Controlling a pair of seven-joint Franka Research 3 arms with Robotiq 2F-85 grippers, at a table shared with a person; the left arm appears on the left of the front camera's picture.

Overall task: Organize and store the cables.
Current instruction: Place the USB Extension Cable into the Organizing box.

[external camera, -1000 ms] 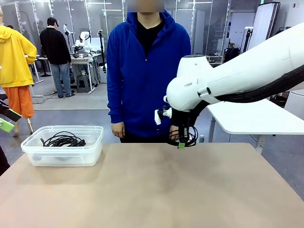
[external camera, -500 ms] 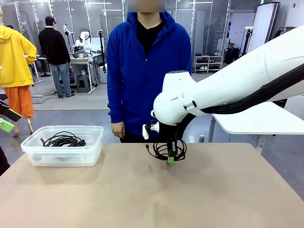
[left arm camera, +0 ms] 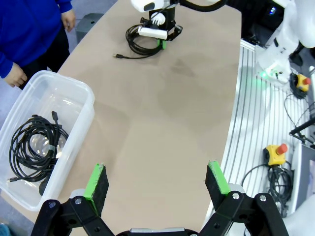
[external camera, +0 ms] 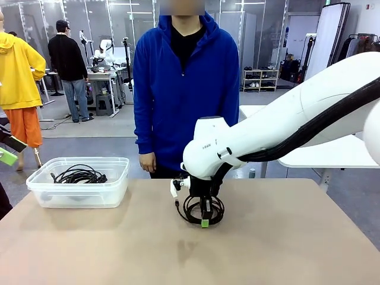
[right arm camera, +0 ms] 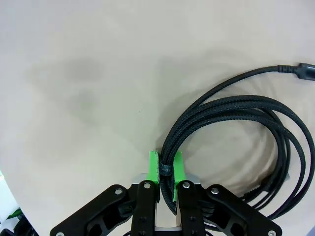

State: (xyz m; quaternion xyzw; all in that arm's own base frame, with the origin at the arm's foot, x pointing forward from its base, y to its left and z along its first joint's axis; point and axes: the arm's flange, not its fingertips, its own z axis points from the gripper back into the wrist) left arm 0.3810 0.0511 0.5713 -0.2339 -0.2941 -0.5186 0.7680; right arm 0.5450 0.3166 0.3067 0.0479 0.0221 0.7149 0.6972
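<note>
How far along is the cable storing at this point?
Done: one black coiled cable lies in the clear plastic bin. In hand: the right gripper pinches a second coiled black braided cable resting on the tan table. Left: getting that coil into the bin; the left gripper waits open.

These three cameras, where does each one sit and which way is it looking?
Front view: fixed on the robot's side, facing the person across the table; right arm shows.
Left wrist view: above the table, over the open left gripper, bin beside it.
Right wrist view: straight down, right gripper pinching the cable coil.
All three share that coil.
</note>
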